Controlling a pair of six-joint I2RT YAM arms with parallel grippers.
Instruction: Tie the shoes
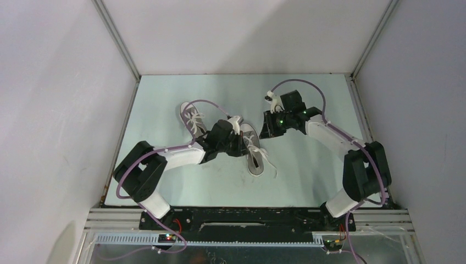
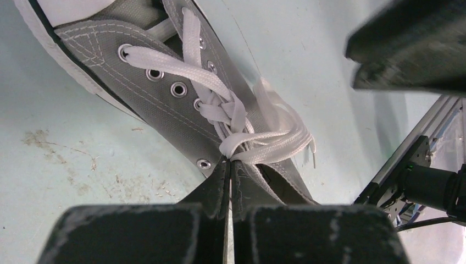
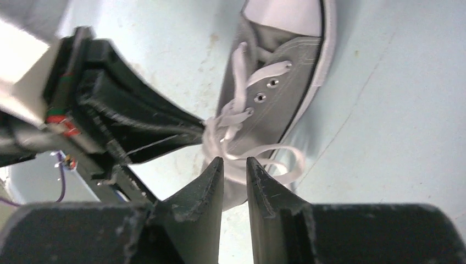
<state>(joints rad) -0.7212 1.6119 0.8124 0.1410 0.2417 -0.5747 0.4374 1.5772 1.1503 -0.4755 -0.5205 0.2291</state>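
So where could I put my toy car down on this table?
Bare table lies near, between the right shoe and the right arm's elbow, and along the back wall behind the left shoe. The middle is crowded: left gripper pinches laces, right gripper beside.

Left arm (image 1: 181, 157) and right arm (image 1: 329, 135) had white shells and blocky black joints, lilac cable (image 1: 308, 82) looped along each, green lights (image 1: 280, 122) glowed on right wrist, left pincer (image 2: 229, 165) and right pincer (image 3: 235, 162) were black, wedge-fingered, scuffed grey at edges.
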